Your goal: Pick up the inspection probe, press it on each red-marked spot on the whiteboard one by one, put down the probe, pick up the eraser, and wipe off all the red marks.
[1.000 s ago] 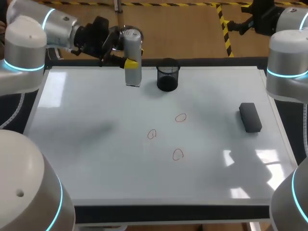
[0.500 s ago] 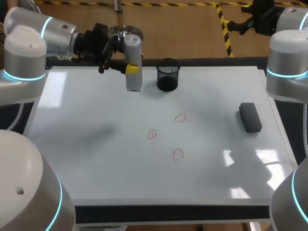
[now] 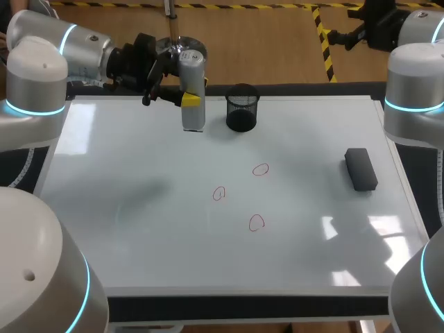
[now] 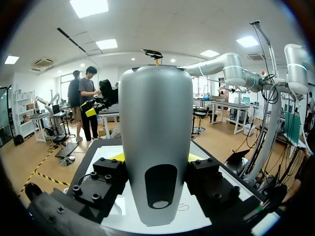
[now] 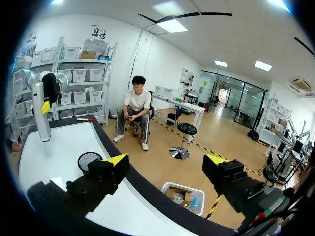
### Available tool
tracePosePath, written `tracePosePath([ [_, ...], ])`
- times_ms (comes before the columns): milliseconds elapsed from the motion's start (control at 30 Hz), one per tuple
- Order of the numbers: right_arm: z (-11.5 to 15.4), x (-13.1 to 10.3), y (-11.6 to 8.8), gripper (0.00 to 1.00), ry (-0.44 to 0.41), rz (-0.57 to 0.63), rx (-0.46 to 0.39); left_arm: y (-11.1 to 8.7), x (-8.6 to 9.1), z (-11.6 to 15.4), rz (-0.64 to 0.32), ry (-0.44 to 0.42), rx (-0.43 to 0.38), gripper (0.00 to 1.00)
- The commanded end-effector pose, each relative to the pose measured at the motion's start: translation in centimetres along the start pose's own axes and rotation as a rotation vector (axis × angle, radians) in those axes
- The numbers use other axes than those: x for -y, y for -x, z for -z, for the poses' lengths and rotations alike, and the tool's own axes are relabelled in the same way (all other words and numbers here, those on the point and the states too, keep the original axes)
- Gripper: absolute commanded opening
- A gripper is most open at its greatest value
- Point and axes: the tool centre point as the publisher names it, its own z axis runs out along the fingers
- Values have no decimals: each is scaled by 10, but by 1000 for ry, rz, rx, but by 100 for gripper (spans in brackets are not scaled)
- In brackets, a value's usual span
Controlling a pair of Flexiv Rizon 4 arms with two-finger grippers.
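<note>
Left tool was clenched on the upright probe, right tool released; I judged best: carry plumb toward 5 o'clock, press squarely onto the red mark.

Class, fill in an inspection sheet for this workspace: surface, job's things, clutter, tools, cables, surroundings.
Surface: whiteboard carrying three red marks near its middle, none wiped.
Job's things: probe upright near the board's far edge; eraser lying on the board's right side, nothing touching it.
Clutter: black mesh cup standing beside the probe.
Grippers: left tool shut on the probe; right tool open and empty, beyond the board's far edge.
Cables: black ones hanging by an arm stand.
Surroundings: a lab with people, shelves and other robot arms.
</note>
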Motion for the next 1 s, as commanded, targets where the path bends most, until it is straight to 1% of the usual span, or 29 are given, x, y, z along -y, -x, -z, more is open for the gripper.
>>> tracePosePath([
  [33,0,0,0,100,0,0,0,1,0,0,-2,-3,-2,0],
  [633,0,0,0,100,0,0,0,1,0,0,-2,-3,-2,0],
  [833,0,0,0,100,0,0,0,-10,-4,4,-1,0,-2,0],
  [1000,0,0,0,100,0,0,0,-24,-9,9,-3,-6,8,0],
])
